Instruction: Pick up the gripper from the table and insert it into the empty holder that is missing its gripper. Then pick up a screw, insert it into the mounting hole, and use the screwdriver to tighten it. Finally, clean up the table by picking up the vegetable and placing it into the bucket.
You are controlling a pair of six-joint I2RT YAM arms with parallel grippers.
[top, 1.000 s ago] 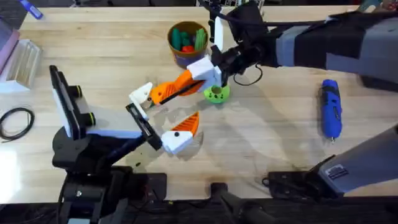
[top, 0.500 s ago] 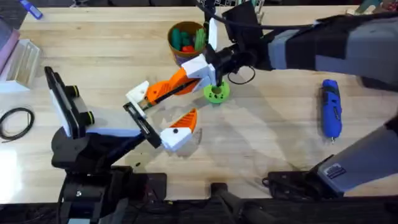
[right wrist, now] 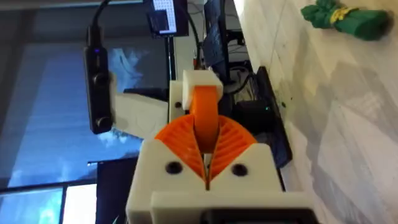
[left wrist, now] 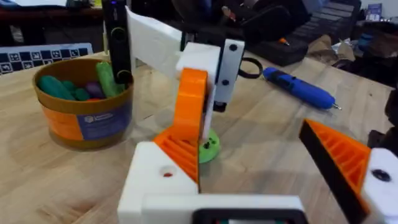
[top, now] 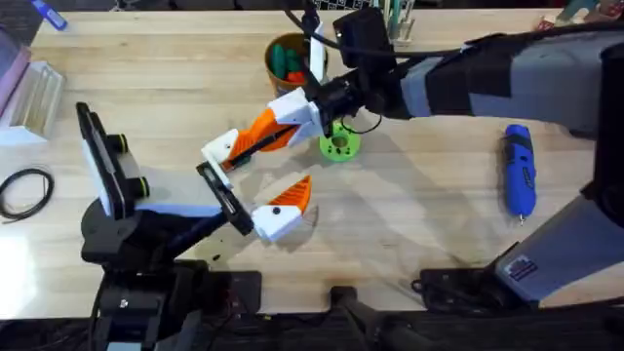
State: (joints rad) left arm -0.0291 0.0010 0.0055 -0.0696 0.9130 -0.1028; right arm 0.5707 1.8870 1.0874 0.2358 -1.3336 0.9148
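One screwdriver [top: 518,180], one bucket [top: 285,60], one green disc [top: 339,146], several vegetables [right wrist: 345,18], two robot arms, one cable coil [top: 25,190].

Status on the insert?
Right gripper shut on the gripper, its end at the holder. Left gripper open. Green disc close beside, screwdriver untouched on the table.

Both arms are black with grey sleeves; the right gripper [top: 283,122] and left gripper [top: 255,190] have white blocks, orange ribbed pads, seemingly dark screws.
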